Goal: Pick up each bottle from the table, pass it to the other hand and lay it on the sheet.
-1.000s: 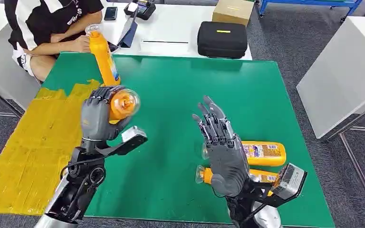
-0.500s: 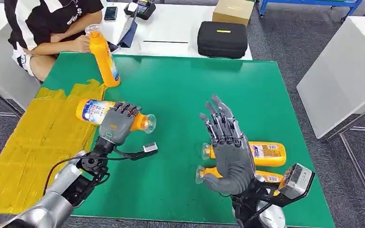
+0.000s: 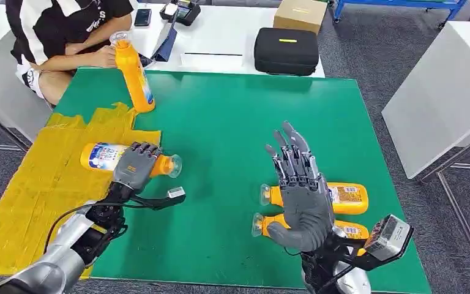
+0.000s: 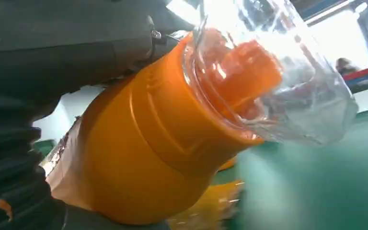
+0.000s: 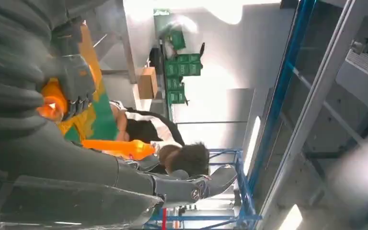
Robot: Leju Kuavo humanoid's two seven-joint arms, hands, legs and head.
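My left hand (image 3: 136, 169) grips a bottle (image 3: 101, 156) lying sideways over the yellow sheet (image 3: 33, 196). My right hand (image 3: 300, 196) hovers empty, fingers spread, above two bottles (image 3: 343, 199) on the surface (image 3: 232, 116).

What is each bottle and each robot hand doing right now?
Left hand: gripping a bottle.
Held bottle: on its side over the yellow sheet.
Right hand: open, fingers spread, holding nothing.
Two bottles by the right hand: lying on the green table.
Far bottle: standing upright, a person's hand on it.
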